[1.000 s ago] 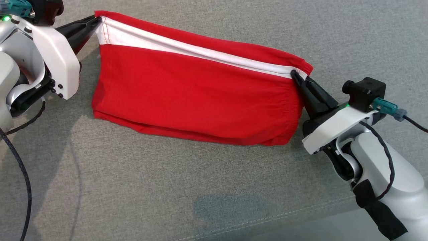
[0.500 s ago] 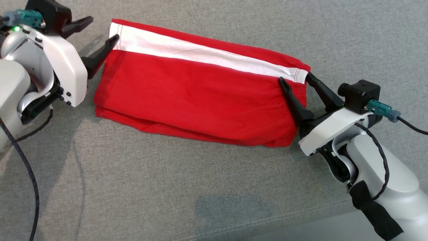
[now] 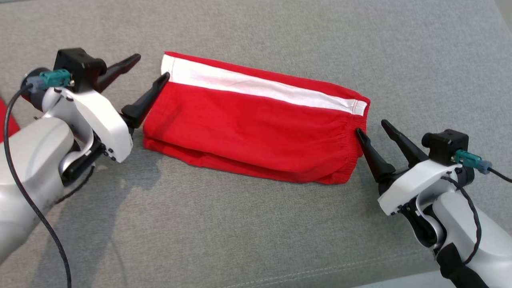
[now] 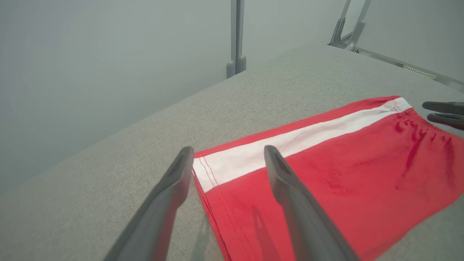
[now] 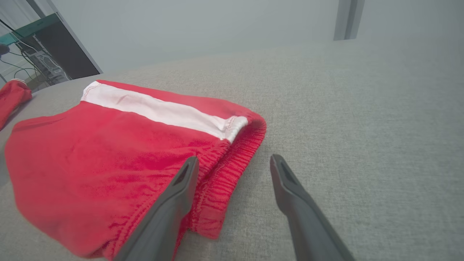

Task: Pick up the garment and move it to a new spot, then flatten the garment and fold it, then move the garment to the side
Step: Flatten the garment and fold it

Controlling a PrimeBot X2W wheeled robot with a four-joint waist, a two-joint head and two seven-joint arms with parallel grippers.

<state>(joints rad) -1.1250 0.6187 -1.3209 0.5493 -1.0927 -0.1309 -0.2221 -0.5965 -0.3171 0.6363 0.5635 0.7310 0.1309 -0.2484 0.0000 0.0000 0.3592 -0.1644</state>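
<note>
The garment is a pair of red shorts with a white side stripe, lying folded and flat on the grey fabric surface. My left gripper stands open at its left end, straddling the hem corner without holding it. In the left wrist view the garment lies under and past my open left gripper. My right gripper is open just off the elastic waistband at the right end. In the right wrist view my right gripper frames the gathered waistband of the garment, one finger lying over the cloth.
Another red cloth lies at the far left of the surface, also seen as a red cloth behind my left arm. A metal post and frame rail stand beyond the far edge. A dark cabinet with cables stands to the left.
Both grippers opened and let go of the garment's top corners. The garment dropped flat, folded in half. Both arms drew back; the camera has also shifted.
</note>
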